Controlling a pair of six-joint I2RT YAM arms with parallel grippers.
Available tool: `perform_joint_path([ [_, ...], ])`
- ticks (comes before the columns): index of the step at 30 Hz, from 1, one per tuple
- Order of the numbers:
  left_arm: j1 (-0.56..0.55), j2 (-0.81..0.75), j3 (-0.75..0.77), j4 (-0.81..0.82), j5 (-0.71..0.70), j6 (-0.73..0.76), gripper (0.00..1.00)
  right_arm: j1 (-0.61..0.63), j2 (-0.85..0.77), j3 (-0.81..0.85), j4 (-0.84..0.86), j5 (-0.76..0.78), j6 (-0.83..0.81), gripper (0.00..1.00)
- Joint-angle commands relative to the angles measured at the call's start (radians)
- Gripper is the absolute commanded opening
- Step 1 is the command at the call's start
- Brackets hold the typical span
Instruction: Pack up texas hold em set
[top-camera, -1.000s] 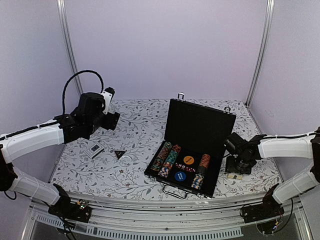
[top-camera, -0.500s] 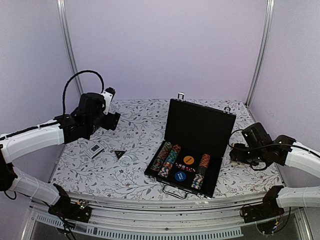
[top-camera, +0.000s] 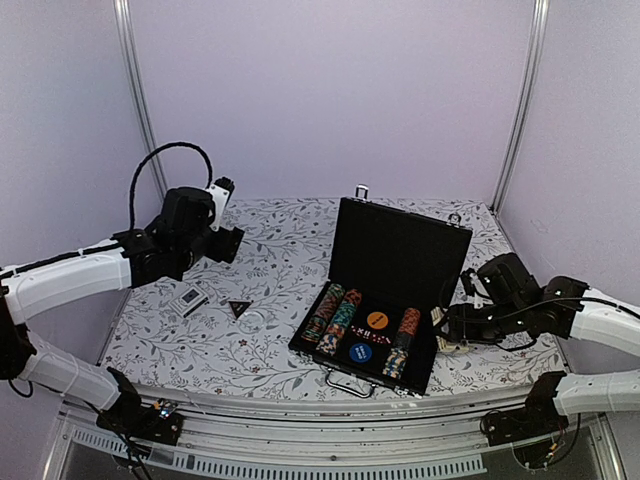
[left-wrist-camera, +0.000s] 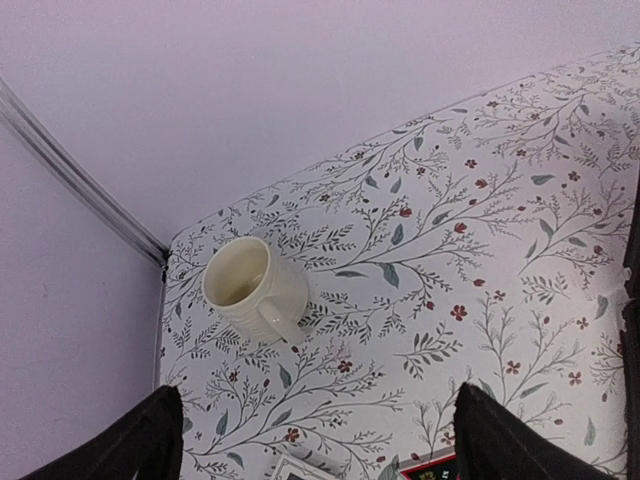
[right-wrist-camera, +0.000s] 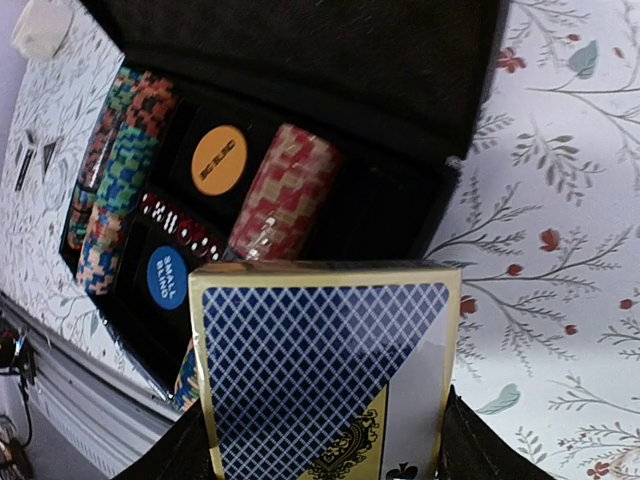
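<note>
The black briefcase (top-camera: 400, 255) stands open on the table with chip rows (top-camera: 335, 318), an orange disc (top-camera: 377, 320), a blue disc (top-camera: 360, 352) and red dice (top-camera: 364, 336) in its tray. My right gripper (top-camera: 445, 328) is shut on a blue-backed card deck (right-wrist-camera: 325, 365) and holds it by the case's right edge, near the red chip row (right-wrist-camera: 285, 190). A second card deck (top-camera: 190, 299) and the black triangle (top-camera: 238, 307) lie on the table left of the case. My left gripper (left-wrist-camera: 315, 440) is open and empty above the table's back left.
A cream mug (left-wrist-camera: 255, 290) lies at the back left corner of the floral tablecloth (top-camera: 280, 250). Lilac walls close in the table at back and sides. The case's metal handle (top-camera: 348, 384) hangs at the near edge.
My right gripper lifted the card deck off the table right of the case, swung up, then moved left to the case's right edge. The left arm barely moved.
</note>
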Motion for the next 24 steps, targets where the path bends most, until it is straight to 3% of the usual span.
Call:
perform_joint_path([
  [1,-0.018,0.012,-0.006,0.015,-0.003,0.010,0.94,0.083,0.020,-0.015,0.109,-0.090,-0.002,0.51],
  [9,-0.026,0.026,-0.005,0.014,-0.009,0.011,0.94,0.229,0.312,0.233,0.118,-0.073,-0.229,0.51],
  [16,-0.034,0.030,-0.006,0.012,-0.027,0.015,0.94,0.233,0.628,0.488,-0.018,0.044,-0.445,0.51],
  [24,-0.043,0.031,-0.003,0.013,-0.021,0.016,0.94,0.204,0.795,0.632,-0.071,0.112,-0.633,0.52],
])
